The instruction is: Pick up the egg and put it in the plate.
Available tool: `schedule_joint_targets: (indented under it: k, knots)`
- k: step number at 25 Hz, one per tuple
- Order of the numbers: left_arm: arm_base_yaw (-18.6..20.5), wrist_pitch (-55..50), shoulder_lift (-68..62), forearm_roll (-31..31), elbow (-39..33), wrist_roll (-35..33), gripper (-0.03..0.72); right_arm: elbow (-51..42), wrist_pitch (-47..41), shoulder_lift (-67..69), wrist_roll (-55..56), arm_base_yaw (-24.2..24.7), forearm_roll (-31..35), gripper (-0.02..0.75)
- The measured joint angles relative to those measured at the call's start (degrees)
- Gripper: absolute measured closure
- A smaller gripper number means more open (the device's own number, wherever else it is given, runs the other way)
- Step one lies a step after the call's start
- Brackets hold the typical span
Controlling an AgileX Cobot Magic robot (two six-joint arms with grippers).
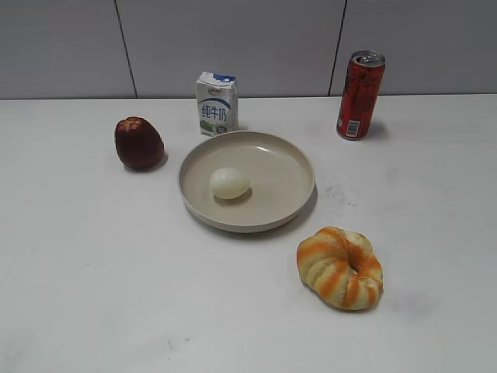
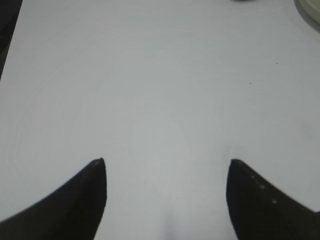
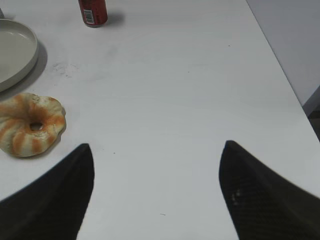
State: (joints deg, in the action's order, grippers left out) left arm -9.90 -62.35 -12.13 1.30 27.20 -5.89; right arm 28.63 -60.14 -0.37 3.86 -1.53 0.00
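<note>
The pale egg (image 1: pixel 230 183) lies inside the beige plate (image 1: pixel 291 167), left of its middle, in the exterior view. Neither gripper shows in that view. In the left wrist view my left gripper (image 2: pixel 166 162) is open and empty over bare white table; a sliver of the plate's rim (image 2: pixel 311 10) shows at the top right. In the right wrist view my right gripper (image 3: pixel 158 145) is open and empty over the table, with the plate's edge (image 3: pixel 20 55) at the upper left. The egg is out of view in both wrist views.
A dark red apple (image 1: pixel 138 143) stands left of the plate, a milk carton (image 1: pixel 217 104) behind it, a red can (image 1: pixel 359 95) (image 3: pixel 93 12) at the back right. The striped ring bread (image 1: pixel 340 268) (image 3: pixel 31 124) lies in front right. The table's right edge (image 3: pixel 280 60) is near.
</note>
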Motion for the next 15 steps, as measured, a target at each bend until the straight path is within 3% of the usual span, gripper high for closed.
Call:
schedule_joint_targets:
  k: [5, 11, 15]
  knots:
    - [1.5, 0.1, 2.8, -0.1, 0.0, 0.0, 0.15, 0.0, 0.0, 0.0, 0.0, 0.0, 0.0, 0.15]
    - [8.4, 0.1, 9.1, -0.1, 0.0, 0.0, 0.174, 0.0, 0.0, 0.0, 0.0, 0.0, 0.0, 0.15]
    - [10.3, 0.1, 12.2, -0.1, 0.0, 0.0, 0.178, 0.0, 0.0, 0.0, 0.0, 0.0, 0.0, 0.15]
